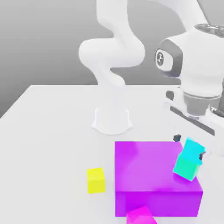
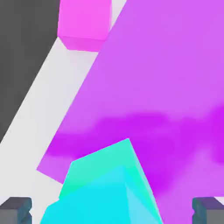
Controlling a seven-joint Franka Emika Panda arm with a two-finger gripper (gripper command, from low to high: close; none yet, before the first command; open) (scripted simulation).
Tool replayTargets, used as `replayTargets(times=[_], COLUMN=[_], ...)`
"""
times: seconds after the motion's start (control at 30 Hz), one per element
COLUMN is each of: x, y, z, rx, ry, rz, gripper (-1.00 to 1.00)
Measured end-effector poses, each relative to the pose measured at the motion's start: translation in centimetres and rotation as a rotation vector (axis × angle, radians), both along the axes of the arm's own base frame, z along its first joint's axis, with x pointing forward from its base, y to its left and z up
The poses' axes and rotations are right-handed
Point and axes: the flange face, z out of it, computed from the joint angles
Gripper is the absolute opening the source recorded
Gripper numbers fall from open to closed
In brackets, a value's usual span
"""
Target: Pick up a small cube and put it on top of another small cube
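Observation:
A bright cyan small cube [image 1: 193, 150] rests on top of a teal-green small cube [image 1: 185, 169]. The pair stands on the big purple block [image 1: 148, 170], near its corner at the exterior view's right, turned askew to its edges. My gripper [image 1: 189, 146] hangs over the stack, open, with one dark fingertip [image 1: 177, 138] on each side of the cyan cube and apart from it. In the hand view the cyan cube [image 2: 100, 203] lies over the teal cube [image 2: 105, 164], with a gap to each fingertip [image 2: 15, 210].
A yellow cube [image 1: 96, 180] sits on the white table [image 1: 52, 131] at the exterior view's left of the purple block [image 2: 166, 87]. A small magenta cube [image 1: 141, 216] [image 2: 83, 22] stands on the table against the block's near side. My arm's base [image 1: 111, 120] rises behind.

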Motion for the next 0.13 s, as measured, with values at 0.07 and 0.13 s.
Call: replayTargets(times=[0.07, 0.13], x=[0.1, 0.0], y=[0.0, 0.0], z=[2.0, 4.6], rx=[-0.003, -0.001], ry=[0.000, 0.000], rz=[-0.001, -0.001], gripper=[1.00, 1.00])
